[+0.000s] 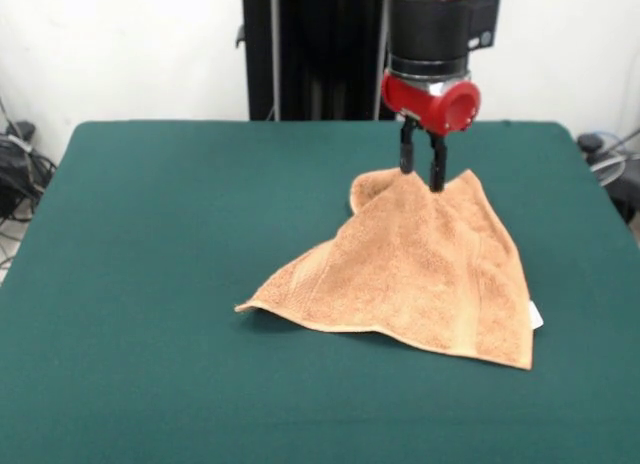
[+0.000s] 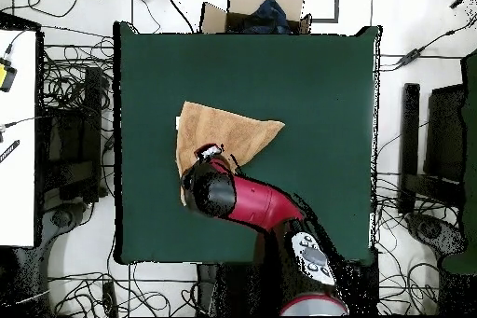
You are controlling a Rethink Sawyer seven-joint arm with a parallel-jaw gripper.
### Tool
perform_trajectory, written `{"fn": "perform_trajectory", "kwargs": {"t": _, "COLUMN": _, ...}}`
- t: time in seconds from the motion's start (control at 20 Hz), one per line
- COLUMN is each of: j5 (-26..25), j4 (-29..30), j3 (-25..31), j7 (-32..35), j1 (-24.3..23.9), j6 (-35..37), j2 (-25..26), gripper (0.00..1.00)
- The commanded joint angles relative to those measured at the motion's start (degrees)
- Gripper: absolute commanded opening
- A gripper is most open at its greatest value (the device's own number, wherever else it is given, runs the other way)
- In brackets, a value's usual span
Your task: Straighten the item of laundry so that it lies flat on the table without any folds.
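Towel rumpled on table, gripper hovering open above its far edge

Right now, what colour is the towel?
Light orange-tan; the towel shows best in the front view.

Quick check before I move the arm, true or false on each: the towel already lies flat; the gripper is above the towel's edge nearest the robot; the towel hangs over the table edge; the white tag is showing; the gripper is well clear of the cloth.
1. The towel lies flat with no folds. False: its top is rumpled and a corner curls over.
2. The gripper is above the towel's edge nearest the robot. True.
3. The towel hangs over the edge of the table. False: it sits wholly on the green top.
4. The white tag shows at one edge. True.
5. The gripper is well clear of the cloth. True: its open fingers hover above it.
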Motion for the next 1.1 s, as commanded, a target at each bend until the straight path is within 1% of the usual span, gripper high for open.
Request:
{"fn": "perform_trajectory", "kwargs": {"t": 0.05, "j5": 3.8, "j4": -10.6, "j3": -5.0, "j7": 5.9, "j1": 2.9, "j6": 5.1, "j2": 5.8, "gripper": 1.0}}
{"fn": "perform_trajectory", "kwargs": {"t": 0.2, "j5": 4.8, "j4": -15.0, "j3": -7.3, "j7": 6.2, "j1": 4.8, "j6": 4.6, "j2": 9.3, "gripper": 1.0}}
{"fn": "perform_trajectory", "kwargs": {"t": 0.5, "j5": 6.1, "j4": -20.1, "j3": -8.2, "j7": 5.9, "j1": 5.9, "j6": 4.2, "j2": 13.8, "gripper": 1.0}}
{"fn": "perform_trajectory", "kwargs": {"t": 0.75, "j5": 6.0, "j4": -22.3, "j3": -7.8, "j7": 5.3, "j1": 5.8, "j6": 3.3, "j2": 16.2, "gripper": 1.0}}
{"fn": "perform_trajectory", "kwargs": {"t": 1.1, "j5": 4.3, "j4": -24.5, "j3": -6.8, "j7": 4.4, "j1": 5.1, "j6": 0.5, "j2": 20.5, "gripper": 1.0}}
